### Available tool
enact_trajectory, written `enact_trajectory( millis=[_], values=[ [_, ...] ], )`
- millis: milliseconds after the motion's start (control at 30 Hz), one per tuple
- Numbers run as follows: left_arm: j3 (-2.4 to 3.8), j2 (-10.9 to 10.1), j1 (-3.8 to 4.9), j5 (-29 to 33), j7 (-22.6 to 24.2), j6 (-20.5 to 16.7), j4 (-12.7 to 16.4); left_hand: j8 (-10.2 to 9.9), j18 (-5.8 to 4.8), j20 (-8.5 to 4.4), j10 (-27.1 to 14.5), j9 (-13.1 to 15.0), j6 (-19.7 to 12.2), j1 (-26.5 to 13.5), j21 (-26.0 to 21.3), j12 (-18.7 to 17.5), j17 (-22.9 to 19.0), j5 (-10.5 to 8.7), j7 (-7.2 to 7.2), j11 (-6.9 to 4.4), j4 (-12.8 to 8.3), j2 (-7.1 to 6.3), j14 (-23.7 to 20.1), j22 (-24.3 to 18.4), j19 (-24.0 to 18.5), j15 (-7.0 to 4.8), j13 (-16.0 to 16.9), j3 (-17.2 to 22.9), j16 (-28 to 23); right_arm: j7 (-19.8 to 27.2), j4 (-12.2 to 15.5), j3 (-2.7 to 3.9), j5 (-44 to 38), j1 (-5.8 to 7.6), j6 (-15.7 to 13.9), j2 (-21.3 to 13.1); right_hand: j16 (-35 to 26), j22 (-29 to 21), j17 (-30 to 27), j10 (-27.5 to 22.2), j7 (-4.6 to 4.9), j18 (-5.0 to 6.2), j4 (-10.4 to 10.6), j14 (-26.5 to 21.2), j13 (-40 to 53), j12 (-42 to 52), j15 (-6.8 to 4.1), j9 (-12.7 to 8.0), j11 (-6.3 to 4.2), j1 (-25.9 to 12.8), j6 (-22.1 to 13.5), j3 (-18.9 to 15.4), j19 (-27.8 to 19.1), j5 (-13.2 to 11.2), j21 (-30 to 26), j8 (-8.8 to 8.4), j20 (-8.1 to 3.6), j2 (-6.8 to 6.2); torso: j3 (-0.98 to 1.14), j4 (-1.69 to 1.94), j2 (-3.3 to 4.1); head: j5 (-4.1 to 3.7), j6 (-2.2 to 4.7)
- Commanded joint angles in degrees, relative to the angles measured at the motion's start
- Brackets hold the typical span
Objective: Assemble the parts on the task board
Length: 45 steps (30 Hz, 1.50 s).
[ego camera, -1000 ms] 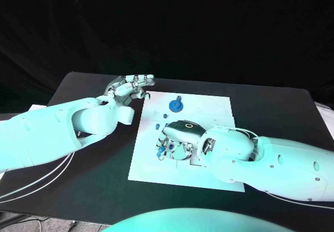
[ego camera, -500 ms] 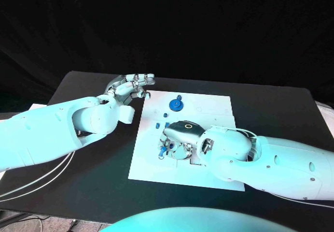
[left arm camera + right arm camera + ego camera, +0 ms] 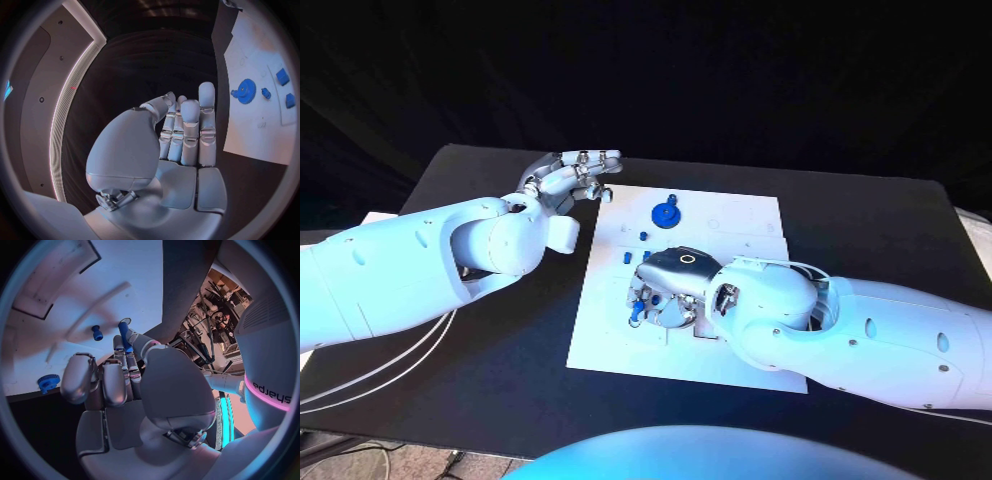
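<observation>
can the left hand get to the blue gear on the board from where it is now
Probably yes. The left robot hand holds nothing and hovers by the task board's far left corner, and the blue gear lies close by on bare board. The right robot hand works nearer the robot, out of that path.

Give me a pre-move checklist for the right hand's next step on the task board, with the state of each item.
1. Right hand holds a part: ok. A blue peg is pinched at its fingertips in the right wrist view.
2. Hand is over the task board: ok, it is above the board's middle in the head view.
3. Target hole for the peg is visible: ok, its marked ring shows at the peg's lower end.
4. Left hand is out of the way: ok, it is at the board's far left corner, fingers together, holding nothing.
5. Blue gear is clear of the right hand: ok, it lies apart, farther up the board.
</observation>
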Motion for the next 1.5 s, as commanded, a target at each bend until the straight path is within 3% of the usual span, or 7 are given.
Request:
enact_trajectory(
  millis=[33,400,833,933,1033,1133,1500],
  values=[
    [0.04,0.11,-0.02,-0.22,0.25,1.06,0.02,0.22,1.14,-0.02,-0.26,-0.04,-0.13,0.56,-0.32,0.20,-0.06,0.00,0.04,-0.05,0.02,0.21,-0.42,-0.05,-0.01,-0.06,0.07,-0.45,-0.20,-0.81,0.12,-0.32,-0.66,-0.29,3.57,0.01,0.37,-0.01,0.06,0.23,0.02,0.20,-0.03,2.43,0.10,-0.19,-0.14,0.05,0.10,0.14,0.57,0.30,0.06,0.13,0.12,0.28,-0.19,0.27,-0.02,-0.02,0.02,0.09,-0.07],
    [0.04,0.11,-0.04,-0.22,0.13,1.21,-0.02,0.22,1.14,-0.02,-0.26,-0.04,-0.13,0.56,-0.32,0.20,-0.06,0.00,0.04,-0.05,0.02,0.21,-0.42,-0.05,-0.01,-0.06,0.07,-0.45,-0.20,-0.64,1.29,-0.39,-0.09,-0.47,3.46,-0.04,0.39,-0.05,0.08,0.27,0.01,0.21,-0.03,2.43,0.10,-0.20,-0.14,0.06,0.09,0.11,0.62,0.31,0.04,0.12,0.10,0.29,-0.18,0.27,-0.04,-0.01,0.00,0.18,-0.15],
    [0.04,-0.01,-0.05,-0.22,0.06,1.27,0.12,0.22,1.14,-0.02,-0.26,-0.04,-0.13,0.56,-0.32,0.20,-0.06,0.00,0.04,-0.05,0.02,0.21,-0.42,-0.05,-0.01,-0.06,0.07,-0.45,-0.20,-2.18,0.55,-0.41,-1.18,-0.51,4.36,0.27,0.10,-0.41,-0.38,0.18,0.04,0.28,0.14,2.32,0.08,-0.61,-0.06,0.09,0.19,-0.64,0.46,0.15,-0.14,-0.09,-0.14,0.11,-0.10,0.00,-0.06,-0.02,0.00,0.09,-0.23],
    [0.04,-0.03,-0.05,-0.22,0.05,1.25,0.16,0.22,1.14,-0.02,-0.26,-0.04,-0.13,0.56,-0.32,0.20,-0.06,0.00,0.04,-0.05,0.02,0.21,-0.42,-0.05,-0.01,-0.06,0.07,-0.45,-0.20,-2.53,0.24,-0.46,-1.25,-0.51,4.84,0.57,-0.38,-0.91,-1.08,-1.84,0.77,0.33,0.62,2.11,-0.12,-2.00,0.51,-0.32,0.87,-2.02,-1.33,-0.29,-0.42,0.40,-0.52,-0.96,0.23,-1.07,-0.06,-0.03,-0.01,0.10,-0.26],
    [0.04,-0.05,-0.05,-0.22,0.03,1.26,0.19,0.22,1.14,-0.02,-0.26,-0.04,-0.13,0.56,-0.32,0.20,-0.06,0.00,0.04,-0.05,0.02,0.21,-0.42,-0.05,-0.01,-0.06,0.07,-0.45,-0.20,-2.63,-0.04,-0.58,-1.11,-0.51,5.01,0.83,-0.86,-1.94,-1.80,-6.77,1.60,0.50,1.03,1.88,-0.23,-2.55,1.48,-1.39,2.04,-3.61,-5.78,-1.58,-0.90,1.93,-1.26,-1.31,0.95,-3.21,-0.06,-0.03,-0.01,0.11,-0.27],
    [0.04,-0.07,-0.05,-0.22,-0.01,1.29,0.23,0.22,1.14,-0.02,-0.26,-0.04,-0.13,0.56,-0.32,0.20,-0.06,0.00,0.04,-0.05,0.02,0.21,-0.42,-0.05,-0.01,-0.06,0.07,-0.45,-0.20,-2.51,-0.21,-0.67,-0.99,-0.50,4.67,0.94,-0.82,-2.94,-1.83,-12.61,1.55,0.74,0.94,1.84,-0.10,-2.33,2.07,-1.71,2.76,-4.11,-10.24,-4.24,-1.31,3.08,-1.98,-1.40,1.61,-4.34,-0.04,-0.04,-0.01,0.09,-0.30],
    [0.04,-0.14,-0.05,-0.22,-0.06,1.28,0.20,0.22,1.14,-0.02,-0.26,-0.04,-0.13,0.56,-0.32,0.20,-0.06,0.00,0.04,-0.05,0.02,0.21,-0.42,-0.05,-0.01,-0.06,0.07,-0.45,-0.20,-1.23,1.27,-0.74,-0.34,-0.50,-1.78,-1.43,-1.03,-2.91,-2.32,-13.85,1.88,0.75,0.95,1.69,0.15,-1.08,2.18,-1.46,2.92,-3.75,-11.47,-7.78,-1.19,3.63,-1.95,-1.11,1.93,-3.96,0.04,-0.12,-0.01,-0.30,-0.10]
  ],
)
